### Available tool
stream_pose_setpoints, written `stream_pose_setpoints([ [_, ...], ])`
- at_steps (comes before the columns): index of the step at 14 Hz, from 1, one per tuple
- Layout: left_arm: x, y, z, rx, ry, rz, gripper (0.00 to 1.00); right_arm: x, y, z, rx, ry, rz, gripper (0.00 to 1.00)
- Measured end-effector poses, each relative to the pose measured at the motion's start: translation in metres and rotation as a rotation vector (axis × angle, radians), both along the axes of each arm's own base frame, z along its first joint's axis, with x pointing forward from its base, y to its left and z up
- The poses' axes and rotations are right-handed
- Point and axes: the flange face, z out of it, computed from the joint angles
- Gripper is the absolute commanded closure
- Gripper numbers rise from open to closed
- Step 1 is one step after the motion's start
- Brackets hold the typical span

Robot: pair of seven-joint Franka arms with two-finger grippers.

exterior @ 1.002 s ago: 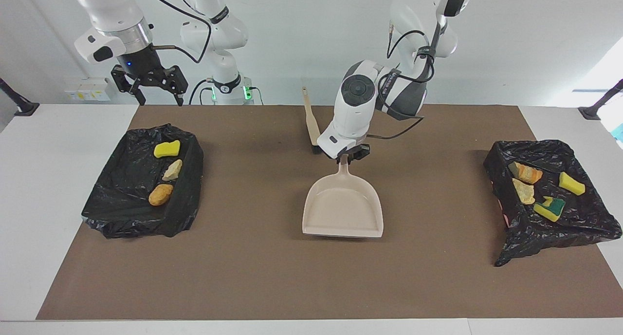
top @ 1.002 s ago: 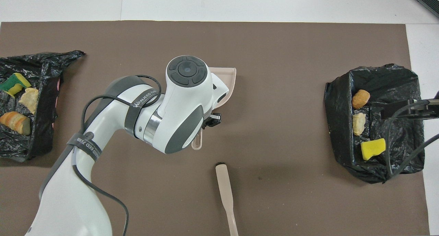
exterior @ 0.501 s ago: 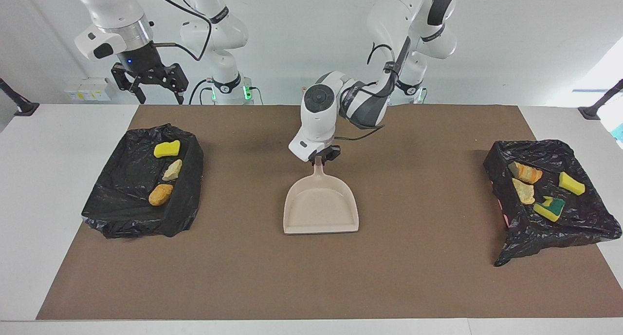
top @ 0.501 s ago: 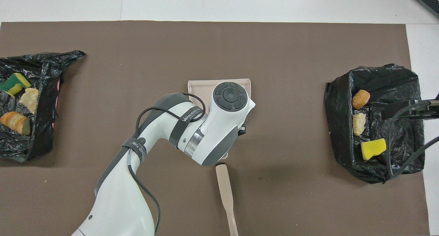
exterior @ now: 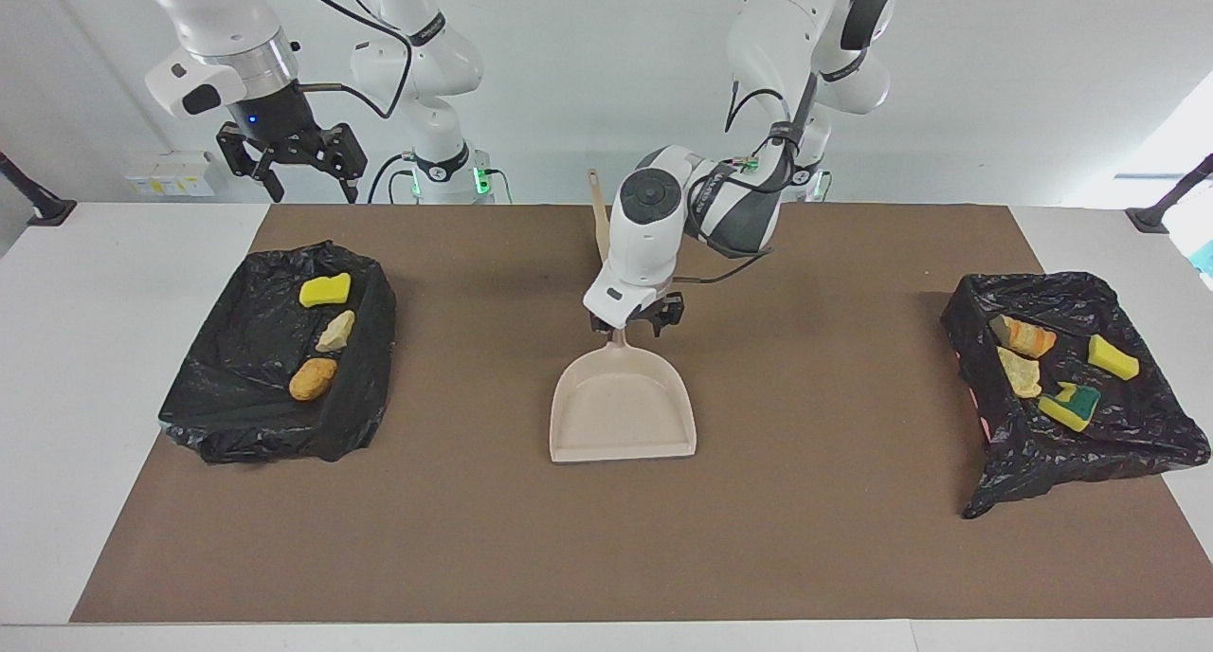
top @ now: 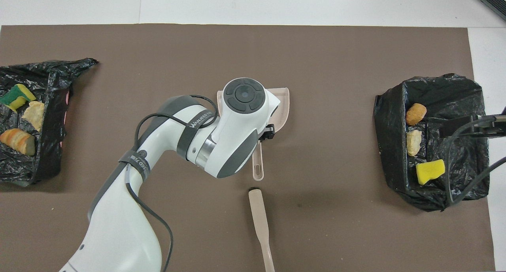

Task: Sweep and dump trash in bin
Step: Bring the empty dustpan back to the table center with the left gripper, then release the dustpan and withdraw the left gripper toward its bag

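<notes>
Black-lined bins (exterior: pixel 246 415): two; trash (exterior: pixel 313 378): seven.

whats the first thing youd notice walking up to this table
The left gripper hangs over the handle of a beige dustpan lying mid-mat, jaws open. At each end of the table sits a black-bagged bin holding the trash: three bits at the right arm's end, four at the left arm's end. The right gripper waits above its bin, and a beige brush lies nearer the robots than the dustpan.
</notes>
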Motion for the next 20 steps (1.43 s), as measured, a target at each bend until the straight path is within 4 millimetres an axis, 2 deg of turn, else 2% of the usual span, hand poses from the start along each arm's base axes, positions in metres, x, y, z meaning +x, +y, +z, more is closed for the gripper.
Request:
stream_pose_setpoints([
  [3,0.032,0.057,0.033,-0.019,-0.033,0.076,0.00,0.000,0.000,0.000,0.000,0.001,0.000,0.00],
  [7,0.065,0.128,0.034,0.001,-0.024,0.054,0.00,-0.001,0.000,0.000,0.000,0.005,0.000,0.00],
  [10,0.091,0.200,0.034,0.004,-0.012,-0.029,0.00,-0.001,0.000,-0.001,0.000,0.007,0.000,0.00],
  [12,0.103,0.247,0.041,-0.005,-0.023,-0.088,0.00,-0.001,0.000,-0.001,0.000,0.007,0.000,0.00],
  [15,0.106,0.300,0.064,-0.016,-0.030,-0.179,0.00,-0.001,0.000,0.000,0.000,0.007,0.001,0.00],
  [20,0.088,0.375,0.112,-0.031,-0.010,-0.251,0.00,-0.002,0.000,0.001,0.000,0.004,0.000,0.00],
])
